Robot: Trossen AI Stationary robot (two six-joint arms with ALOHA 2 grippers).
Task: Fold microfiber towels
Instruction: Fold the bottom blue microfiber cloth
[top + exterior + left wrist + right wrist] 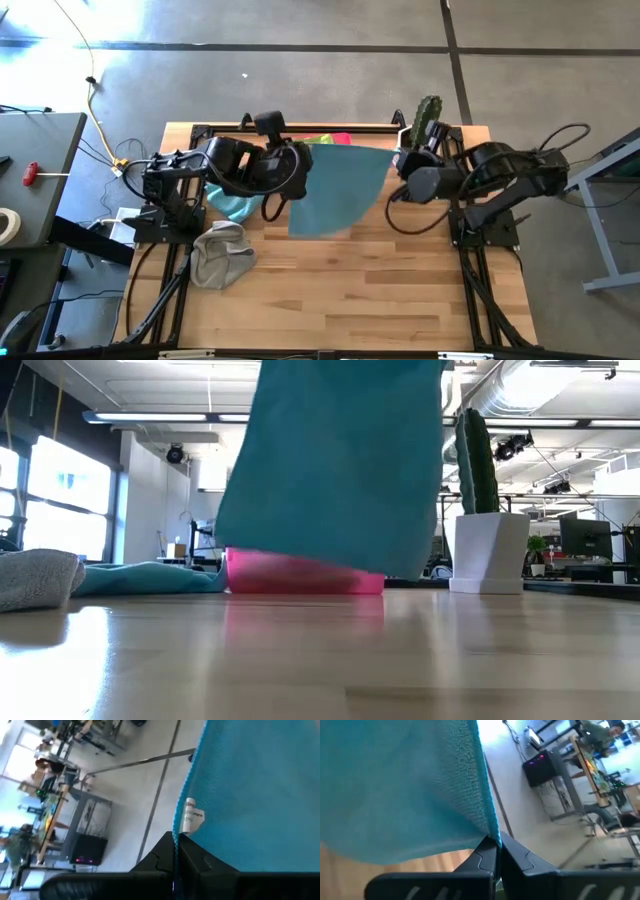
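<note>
Up in the air, over the back of the bench: a teal towel [338, 190] hangs spread out between the two grippers.
Towel shape: wide at the top, hanging down like a curtain. In the low view its bottom edge [330, 480] hangs just above a pink tray.
Towel tag: a small white tag [192, 819] sits on the edge by the left gripper.
Left gripper [176, 851]: closed tight on one top corner of the teal towel.
Right gripper [496, 849]: closed tight on the other top corner of the same towel.
Left arm: comes in from the left side of the bench, up high.
Right arm: comes in from the right side of the bench, up high.
Second teal towel [232, 205]: lies crumpled on the bench under the left arm. In the low view it lies flat, just beside the tray.
Grey towel [222, 253]: lies in a bunch on the bench, near the left side, closer to the front than the second teal towel.
Pink tray [300, 575]: sits on the bench behind the hanging towel, mostly hidden from above.
Green and yellow cloth [318, 140]: a little bit peeks out by the tray at the back.
Cactus [476, 460]: stands in a white pot [489, 552] at the back right of the bench.
Bench [350, 290]: light wood, bare at the front.
</note>
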